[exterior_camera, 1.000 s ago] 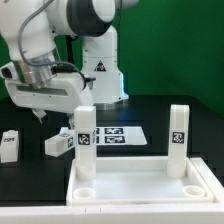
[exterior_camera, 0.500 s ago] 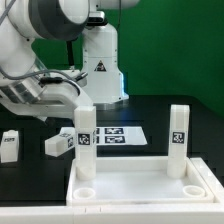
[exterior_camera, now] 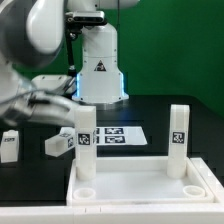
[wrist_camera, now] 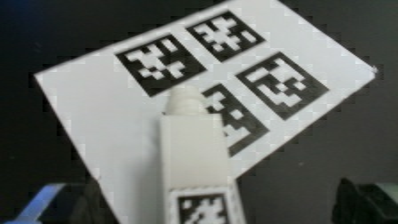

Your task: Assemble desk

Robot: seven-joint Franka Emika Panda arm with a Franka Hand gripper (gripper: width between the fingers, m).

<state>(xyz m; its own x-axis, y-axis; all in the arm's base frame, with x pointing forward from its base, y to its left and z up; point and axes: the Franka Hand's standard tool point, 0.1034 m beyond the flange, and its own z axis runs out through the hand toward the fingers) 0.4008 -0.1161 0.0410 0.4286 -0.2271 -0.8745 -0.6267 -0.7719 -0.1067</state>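
Your pincer (wrist_camera: 208, 203) is released and empty, its jaws spread wide so they can straddle the desk leg (wrist_camera: 187, 150) centred ahead of it. The marker board (wrist_camera: 214, 80) lies beyond the leg; the desk top (exterior_camera: 130, 203) stands well apart.

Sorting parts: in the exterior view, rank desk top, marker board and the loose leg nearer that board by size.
White plastic tray-like desk top
Thin flat white marker board, partly hidden
Small white square-section loose leg
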